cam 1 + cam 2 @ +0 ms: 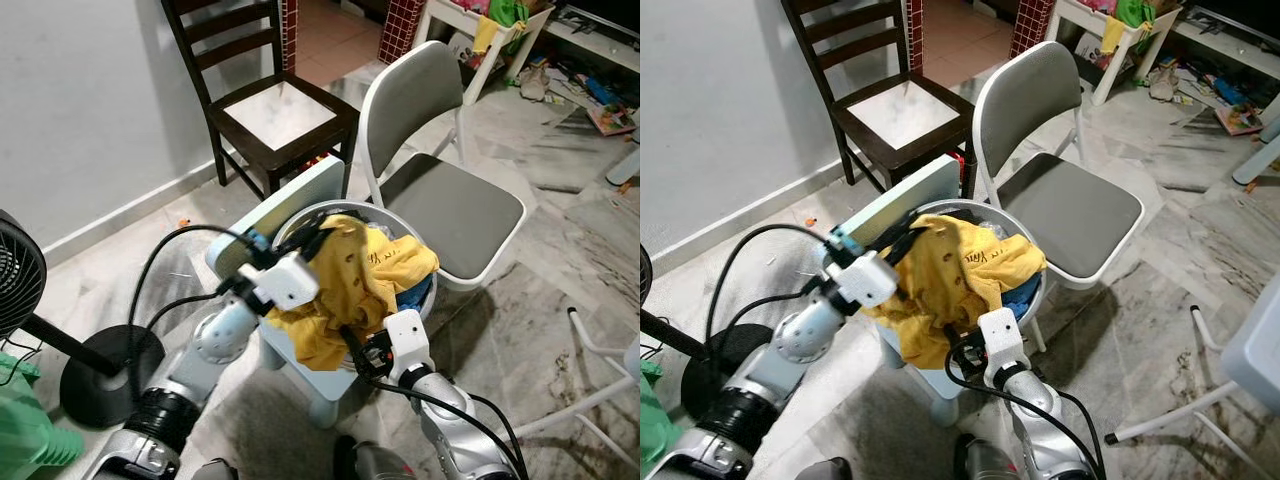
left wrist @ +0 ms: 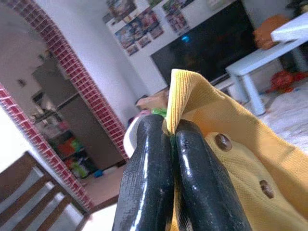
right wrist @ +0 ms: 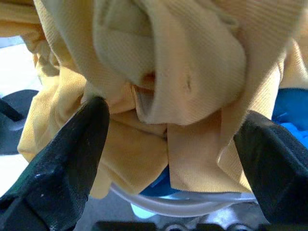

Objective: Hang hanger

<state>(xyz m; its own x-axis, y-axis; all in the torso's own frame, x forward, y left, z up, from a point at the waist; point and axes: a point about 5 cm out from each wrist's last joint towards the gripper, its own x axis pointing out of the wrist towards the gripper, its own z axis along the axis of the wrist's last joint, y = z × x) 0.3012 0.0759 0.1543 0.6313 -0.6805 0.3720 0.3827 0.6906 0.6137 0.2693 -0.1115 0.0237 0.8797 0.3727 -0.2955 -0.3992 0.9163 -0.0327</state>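
Observation:
A yellow shirt (image 1: 365, 275) with brown buttons is heaped in a white round basket (image 1: 405, 215), over a blue garment (image 1: 416, 291). The basket stands on a small pale-blue chair (image 1: 290, 205). My left gripper (image 1: 318, 240) is at the shirt's upper left edge, shut on a fold of the yellow cloth (image 2: 192, 91), which it holds pinched between both black fingers (image 2: 149, 168). My right gripper (image 1: 352, 345) is low at the basket's front side. In the right wrist view its fingers (image 3: 72, 159) stand wide open around the hanging yellow shirt (image 3: 183, 82), not closed on it.
A grey folding chair (image 1: 450, 200) stands just behind the basket on the right, and a dark wooden chair (image 1: 270, 110) behind on the left by the wall. A black fan (image 1: 20, 275) with its round base (image 1: 110, 375) is at the left. A white frame (image 1: 600, 365) lies at the right.

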